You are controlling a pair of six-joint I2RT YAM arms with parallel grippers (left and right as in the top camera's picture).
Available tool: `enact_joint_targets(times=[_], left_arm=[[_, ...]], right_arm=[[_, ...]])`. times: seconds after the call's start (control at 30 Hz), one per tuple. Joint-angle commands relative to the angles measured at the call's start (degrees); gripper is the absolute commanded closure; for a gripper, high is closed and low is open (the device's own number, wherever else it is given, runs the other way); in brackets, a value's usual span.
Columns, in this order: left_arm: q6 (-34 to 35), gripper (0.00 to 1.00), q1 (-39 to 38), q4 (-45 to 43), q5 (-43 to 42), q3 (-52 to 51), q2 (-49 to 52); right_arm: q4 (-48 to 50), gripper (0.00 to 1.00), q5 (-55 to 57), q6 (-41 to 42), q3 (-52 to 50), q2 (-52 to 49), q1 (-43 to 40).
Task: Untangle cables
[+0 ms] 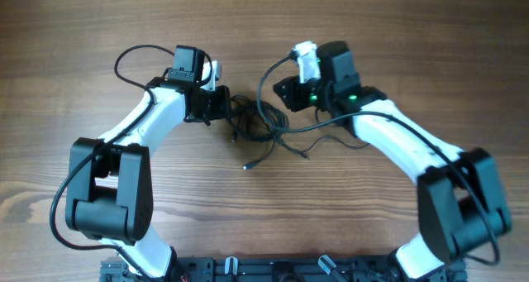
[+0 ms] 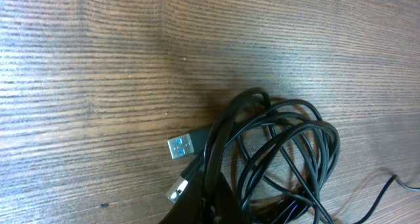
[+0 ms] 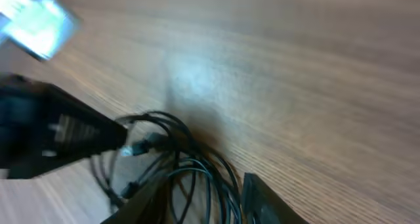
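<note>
Left gripper (image 2: 211,209) is pinched on a gathered bunch of the cables (image 2: 282,152), apparently anchoring the bundle from its 9 o'clock side. The right gripper (image 3: 203,199) stands partly open at 2 o'clock with strands between its fingers, likely ready to draw a cord away. Thin glossy black loops overlap on the table (image 1: 397,34), a blue-tongued USB plug (image 2: 186,146) pokes out, and one loose end (image 1: 245,165) trails toward 6.

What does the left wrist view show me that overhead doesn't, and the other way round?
Only left wrist: a USB plug with a blue insert and a second plug beside the coil. Only overhead: the left arm, right arm and right gripper flanking the bundle. Both: the cables looped together on the wooden table.
</note>
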State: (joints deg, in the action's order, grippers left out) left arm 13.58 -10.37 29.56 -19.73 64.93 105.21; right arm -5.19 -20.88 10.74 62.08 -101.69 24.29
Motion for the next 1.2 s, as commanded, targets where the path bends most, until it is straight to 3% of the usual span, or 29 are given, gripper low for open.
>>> enact_joint_targets(times=[0.0, 0.07, 0.13, 0.33, 0.53, 0.67, 0.73, 0.9, 1.17], left_arm=[[-1.40, 0.96, 0.15, -0.22, 0.31, -0.59, 0.61], [-1.40, 0.96, 0.15, -0.22, 0.31, -0.59, 0.61], [-1.40, 0.96, 0.15, -0.17, 0.28, -0.59, 0.61], [-1.38, 0.96, 0.15, -0.20, 0.28, -0.59, 0.61], [-1.38, 0.96, 0.15, -0.17, 0.28, -0.59, 0.61], [-1.38, 0.96, 0.15, -0.22, 0.28, -0.59, 0.61], [-1.38, 0.96, 0.15, -0.20, 0.28, -0.59, 0.61], [-1.38, 0.96, 0.15, -0.22, 0.28, -0.59, 0.61], [-1.38, 0.95, 0.15, -0.22, 0.28, -0.59, 0.61]], right_arm=[[0.72, 0.61, 1.40, -1.73, 0.44, -6.29, 1.49], [1.70, 0.61, 0.90, -1.77, 0.46, -8.68, 1.90], [1.68, 0.53, 0.68, -1.95, 0.74, -8.68, 1.88], [-16.74, 0.46, 3.80, -18.21, 16.11, -8.68, 1.90], [-16.13, 0.47, 4.70, -27.04, 16.17, -11.50, 2.32], [-18.47, 0.55, 4.15, -33.44, 16.17, -15.45, 3.74], [-19.65, 0.54, 4.15, -34.75, 16.17, -17.20, 4.15], [-17.84, 0.39, 8.13, -34.51, 14.27, -20.87, 4.20], [-14.58, 0.39, 10.19, -32.61, 14.23, -21.70, 4.13]])
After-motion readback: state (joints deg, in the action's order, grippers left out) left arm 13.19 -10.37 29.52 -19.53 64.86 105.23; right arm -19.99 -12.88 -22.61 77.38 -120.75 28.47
